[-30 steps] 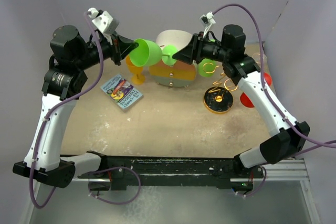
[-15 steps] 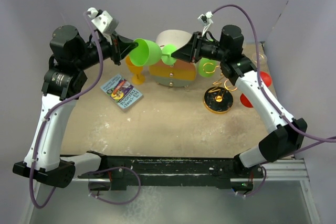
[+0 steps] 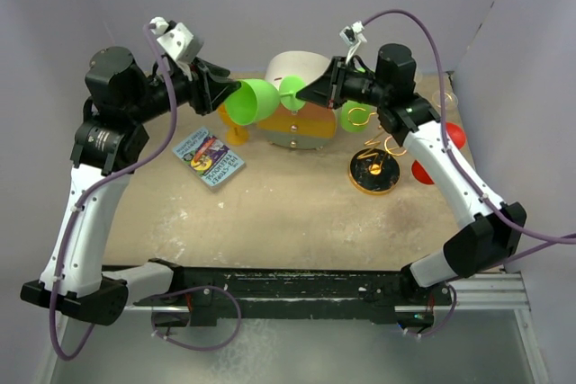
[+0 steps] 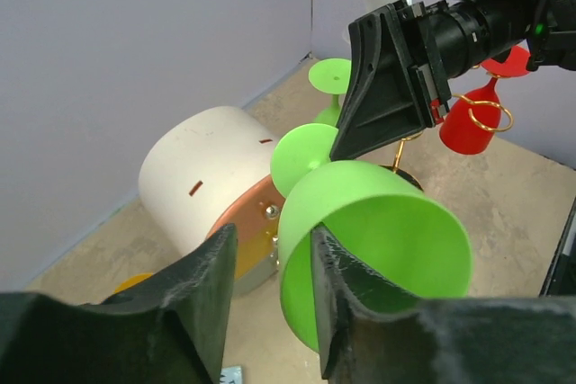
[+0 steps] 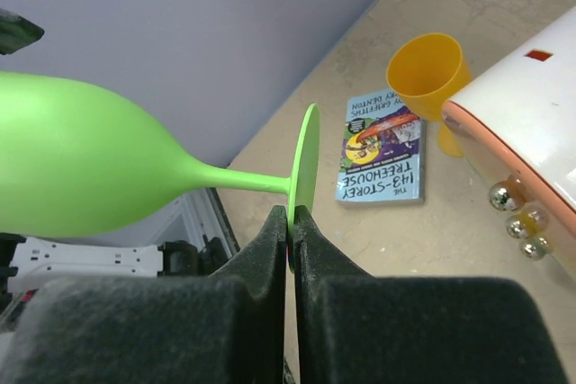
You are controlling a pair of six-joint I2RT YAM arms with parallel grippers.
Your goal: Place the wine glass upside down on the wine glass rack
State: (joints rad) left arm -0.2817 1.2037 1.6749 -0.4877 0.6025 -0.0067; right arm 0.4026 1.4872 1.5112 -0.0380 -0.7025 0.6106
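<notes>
The wine glass [image 3: 252, 101] lies sideways in the air over the back of the worktop [image 3: 297, 222], between the two hands. Its foot is pinched edge-on in the right hand [image 3: 306, 94]. Its bowl points left, the rim wall standing between the parted fingers of the left hand [image 3: 225, 89]. Below the bowl a goblet [image 3: 236, 135] stands upright, with a book [image 3: 208, 157] lying flat to its left and nearer. Just right of the goblet sits the drawer box [image 3: 301, 128]. Further right stands the wine glass rack [image 3: 374, 171], with another glass [image 3: 353, 116] between box and rack.
</notes>
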